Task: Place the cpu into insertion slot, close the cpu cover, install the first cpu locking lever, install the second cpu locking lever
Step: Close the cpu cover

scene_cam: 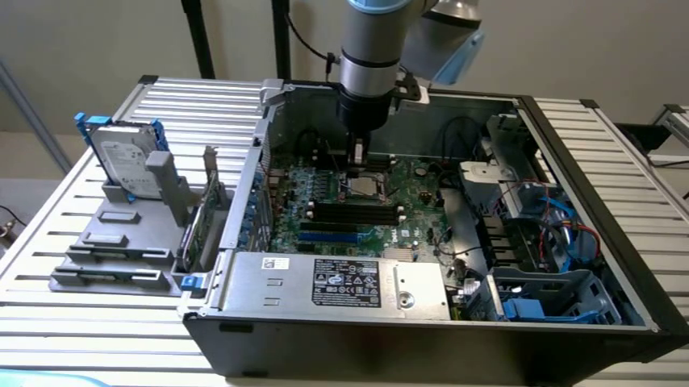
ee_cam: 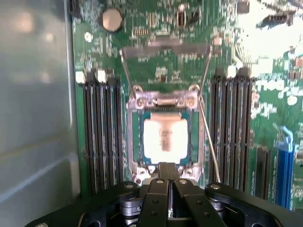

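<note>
The arm (scene_cam: 372, 56) hangs straight down into the open case (scene_cam: 431, 347), with the gripper (ee_cam: 168, 168) low over the board (ee_cam: 279, 101). Its fingers are pressed together with nothing between them, tips at the edge of the slot (ee_cam: 133, 142). The cpu (ee_cam: 165, 140), pale and square, lies flat in the slot. The cover (ee_cam: 165, 47) stands tipped open at the slot's far side. A thin lever (ee_cam: 211, 142) slants beside the slot.

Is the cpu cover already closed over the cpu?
No, the cpu cover stands raised open, and the pale face of the cpu lies bare in the insertion slot.
</note>
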You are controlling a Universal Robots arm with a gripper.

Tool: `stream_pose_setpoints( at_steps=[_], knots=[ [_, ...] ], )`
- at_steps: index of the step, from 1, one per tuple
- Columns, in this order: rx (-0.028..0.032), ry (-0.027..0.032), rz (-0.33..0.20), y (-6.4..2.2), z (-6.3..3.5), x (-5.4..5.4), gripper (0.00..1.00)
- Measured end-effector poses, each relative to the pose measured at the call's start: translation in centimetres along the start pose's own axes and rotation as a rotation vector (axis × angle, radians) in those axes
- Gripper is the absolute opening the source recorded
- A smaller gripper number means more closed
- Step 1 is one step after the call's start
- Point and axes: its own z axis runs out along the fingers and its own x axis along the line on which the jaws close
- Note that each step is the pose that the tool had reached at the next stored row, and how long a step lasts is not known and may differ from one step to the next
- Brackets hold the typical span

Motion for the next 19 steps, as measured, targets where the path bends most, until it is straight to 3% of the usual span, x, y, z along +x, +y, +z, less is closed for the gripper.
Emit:
stream_pose_setpoints(
  at_steps=[11,19],
  knots=[
    [0.0108,-0.0004,0.001,4.95,-3.67,0.2,0.11],
    [0.0124,-0.0005,0.001,8.56,-4.81,0.4,0.11]
  ],
)
